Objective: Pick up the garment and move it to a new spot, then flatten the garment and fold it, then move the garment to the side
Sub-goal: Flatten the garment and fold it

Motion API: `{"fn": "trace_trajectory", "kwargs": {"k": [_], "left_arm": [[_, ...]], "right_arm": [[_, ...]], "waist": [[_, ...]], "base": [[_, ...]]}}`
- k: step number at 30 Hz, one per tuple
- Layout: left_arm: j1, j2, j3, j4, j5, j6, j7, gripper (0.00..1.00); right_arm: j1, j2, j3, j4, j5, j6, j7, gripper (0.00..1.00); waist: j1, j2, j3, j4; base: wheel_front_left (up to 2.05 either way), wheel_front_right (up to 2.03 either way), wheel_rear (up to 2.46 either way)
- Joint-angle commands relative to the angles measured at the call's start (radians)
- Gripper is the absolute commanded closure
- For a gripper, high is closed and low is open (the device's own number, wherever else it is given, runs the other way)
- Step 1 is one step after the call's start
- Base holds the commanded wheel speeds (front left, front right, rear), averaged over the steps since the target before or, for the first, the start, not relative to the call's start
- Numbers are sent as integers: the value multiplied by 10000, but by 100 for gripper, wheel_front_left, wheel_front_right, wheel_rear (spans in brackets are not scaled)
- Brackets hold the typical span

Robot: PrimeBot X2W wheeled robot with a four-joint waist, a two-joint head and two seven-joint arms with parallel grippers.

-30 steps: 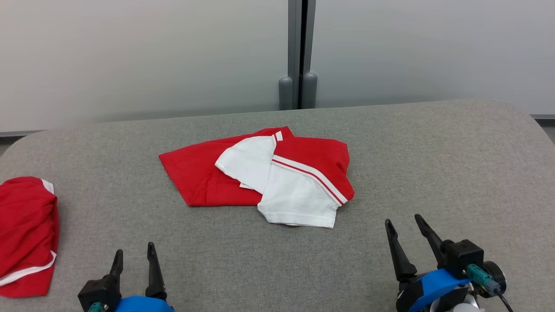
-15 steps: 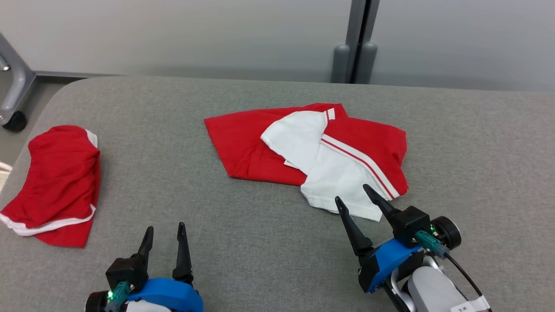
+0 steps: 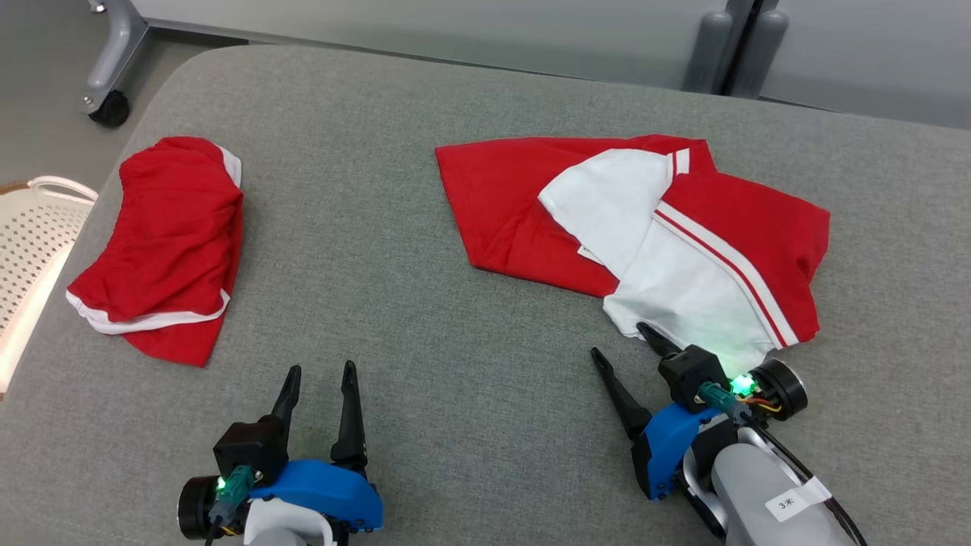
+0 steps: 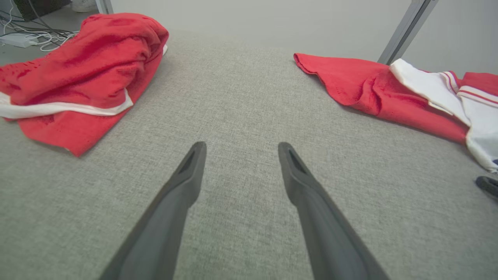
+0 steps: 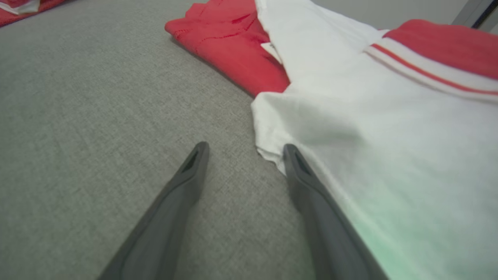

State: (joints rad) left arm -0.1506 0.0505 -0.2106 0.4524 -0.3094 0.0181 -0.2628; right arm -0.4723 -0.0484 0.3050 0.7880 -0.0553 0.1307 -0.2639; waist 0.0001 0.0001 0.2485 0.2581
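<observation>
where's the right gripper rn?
Head view, lower right: the right gripper, jaws open, sits at the near white corner of the red-and-white garment, one finger at the hem, the other over bare grey table.

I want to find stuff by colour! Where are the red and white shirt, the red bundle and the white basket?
red and white shirt (image 3: 622, 220), head view, on its white middle flap.
red bundle (image 3: 167, 227), head view, on its crumpled red middle.
white basket (image 3: 30, 235), head view, on its holed side wall.
</observation>
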Motion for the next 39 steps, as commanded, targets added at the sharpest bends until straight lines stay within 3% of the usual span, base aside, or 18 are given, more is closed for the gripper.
{"fn": "trace_trajectory", "kwargs": {"k": [1,5,6,8,9,10,16,20,25,30,39], "left_arm": [[-187,-5,-113,-33,-90,47,-31,0],[-265,-2,-265,-94,-265,21,-31,0],[-267,-2,-310,-128,-280,8,-31,0],[-308,-4,-361,-217,-321,-19,-31,0],[-326,-5,-375,-264,-329,-28,-29,0],[-337,-4,-368,-320,-361,-45,-31,0],[-290,-2,-127,-648,-414,-104,-29,0],[-134,-7,131,-987,-306,-385,-31,0],[31,4,297,-675,190,-383,-31,0],[147,-1,474,-464,374,-520,-29,0],[282,-1,659,33,213,-765,-31,0]], "right_arm": [[-171,-45,-117,226,-119,1,-2,0],[-236,-59,-319,522,-209,-1,25,0],[-262,-60,-340,552,-202,-1,39,17],[-275,-68,-410,543,-197,-1,39,66],[-281,-69,-434,515,-203,-1,39,77],[-287,-69,-453,500,-206,-1,39,100],[-245,-67,-485,-96,144,-1,9,100],[-138,-53,-502,-971,617,1,-10,100],[-101,-52,-845,-2252,1372,1,-10,100],[-388,-153,-1881,-3243,1710,1,-10,100],[-609,-634,-3912,-3645,1757,1,-10,100]], "waist": [[-1,-1,178,150],[-1,-1,326,187],[-1,-1,346,186],[-1,-1,380,167],[-1,-1,392,153],[-1,-1,401,136],[-1,-1,393,-52],[-1,-1,248,-329],[-1,-1,-68,-837],[-1,-1,-353,-1394],[-1,-1,-817,-2243]], "base": [[0,0,0],[0,0,0],[0,0,0],[0,0,0],[0,0,0],[0,0,0],[0,0,0],[0,0,0],[0,0,0],[0,0,0],[0,0,0]]}}
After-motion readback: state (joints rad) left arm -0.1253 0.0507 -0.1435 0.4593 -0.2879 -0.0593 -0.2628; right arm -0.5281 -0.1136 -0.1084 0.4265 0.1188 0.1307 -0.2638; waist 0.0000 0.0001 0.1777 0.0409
